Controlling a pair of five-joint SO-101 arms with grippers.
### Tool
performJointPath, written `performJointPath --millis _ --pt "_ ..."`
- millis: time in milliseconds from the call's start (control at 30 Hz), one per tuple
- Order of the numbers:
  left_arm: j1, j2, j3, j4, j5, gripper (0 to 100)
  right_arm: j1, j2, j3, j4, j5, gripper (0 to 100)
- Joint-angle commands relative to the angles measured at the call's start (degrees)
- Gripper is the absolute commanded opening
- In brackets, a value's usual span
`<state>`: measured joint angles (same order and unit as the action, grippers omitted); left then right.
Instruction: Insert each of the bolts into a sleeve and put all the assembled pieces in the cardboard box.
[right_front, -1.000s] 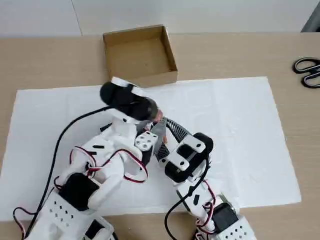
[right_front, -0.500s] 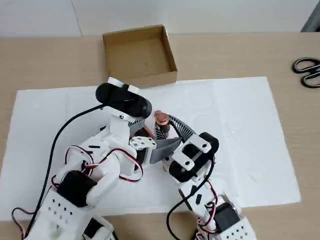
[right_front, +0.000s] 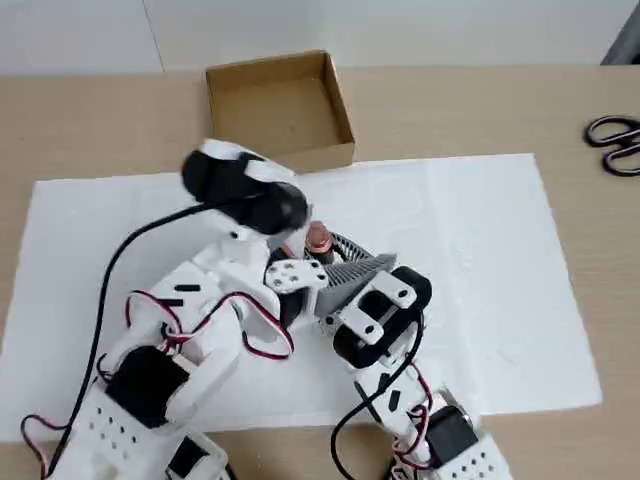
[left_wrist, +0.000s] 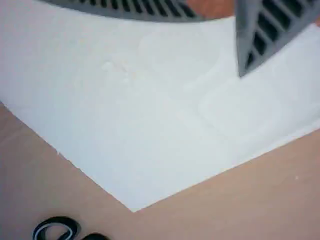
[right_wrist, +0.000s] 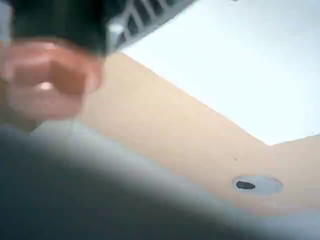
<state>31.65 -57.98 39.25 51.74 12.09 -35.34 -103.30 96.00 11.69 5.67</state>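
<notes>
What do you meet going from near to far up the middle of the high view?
black block on an arm → copper-coloured piece → cardboard box. The scissors are left out, since they lie off to the right.

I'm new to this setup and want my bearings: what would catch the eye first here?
The left arm and right arm crowd together mid white sheet, with a copper-coloured piece showing between them. Beyond them, the open cardboard box sits by the sheet's far edge with nothing in it, and black scissors lie at the table's right edge.
</notes>
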Motion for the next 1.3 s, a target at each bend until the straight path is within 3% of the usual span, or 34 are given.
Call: performJointPath --millis 0,167,400,800,1033,1267 --pt "0.18 -0.09 -2.59 -2.37 0.0 37 -0.22 -0.66 0.35 -1.45 -0.26 0.4" --pt "-1.41 -0.44 -2.77 -3.16 -0.18 37 -0.22 -0.66 0.35 -1.45 -0.26 0.4" --pt "-11.87 -0.53 -2.77 -13.54 0.26 34 -0.22 -0.57 0.35 -1.45 -0.26 0.4" --pt "-16.88 -0.62 -2.24 -17.14 -1.23 1 -0.22 -0.57 0.35 -1.36 -0.26 0.4" --pt "-21.19 -2.73 3.47 -17.14 -5.98 1 -0.13 -0.57 0.35 -1.36 -0.26 0.4" --pt "-24.97 -17.67 22.37 -17.14 -13.54 1 -0.04 -0.57 0.26 3.03 -0.26 0.4"
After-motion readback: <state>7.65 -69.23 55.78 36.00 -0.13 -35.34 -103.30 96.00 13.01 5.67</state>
